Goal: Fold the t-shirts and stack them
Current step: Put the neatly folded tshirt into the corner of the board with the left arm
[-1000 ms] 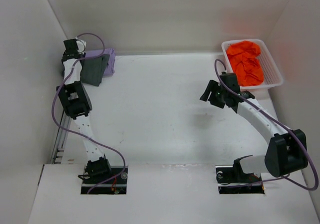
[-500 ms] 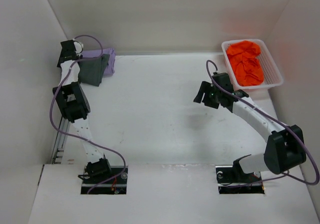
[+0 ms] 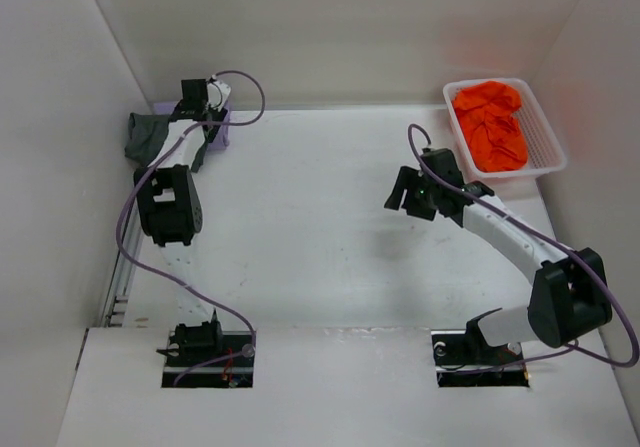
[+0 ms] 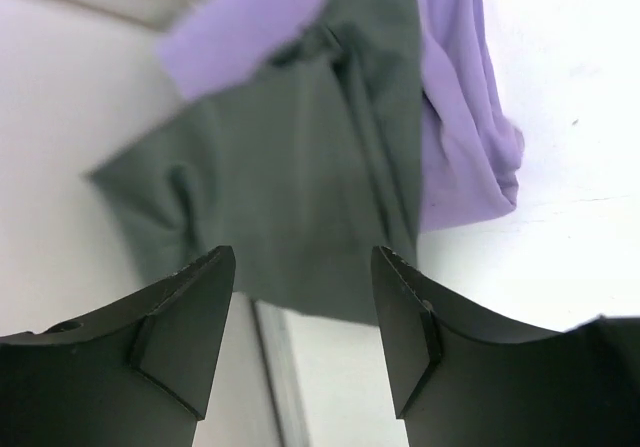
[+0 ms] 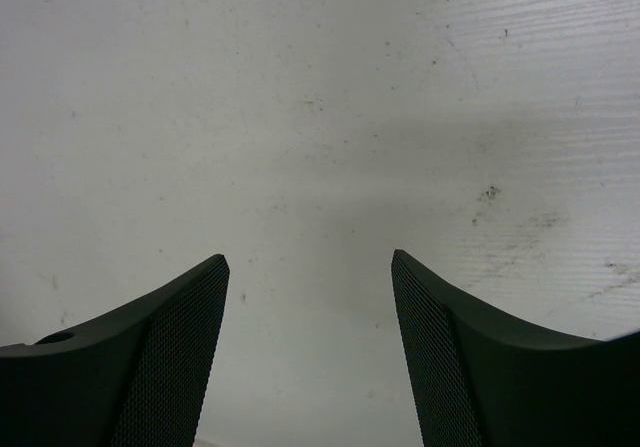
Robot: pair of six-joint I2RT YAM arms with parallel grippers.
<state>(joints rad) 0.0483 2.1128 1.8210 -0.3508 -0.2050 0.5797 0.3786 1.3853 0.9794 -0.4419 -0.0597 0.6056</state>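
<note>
White table (image 3: 320, 227): L gripper (image 4: 302, 257) open over grey shirt (image 4: 290, 177); R gripper (image 5: 310, 257) open, empty.

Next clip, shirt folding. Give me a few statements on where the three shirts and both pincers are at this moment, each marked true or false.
1. The orange t-shirt lies in the white basket. True.
2. The dark grey t-shirt partly overlaps the lavender t-shirt. True.
3. The right pincer holds the dark grey t-shirt. False: it is open over the table, holding nothing.
4. The left pincer is shut on the lavender t-shirt. False: it is open above the two shirts, with nothing between its fingers.
</note>
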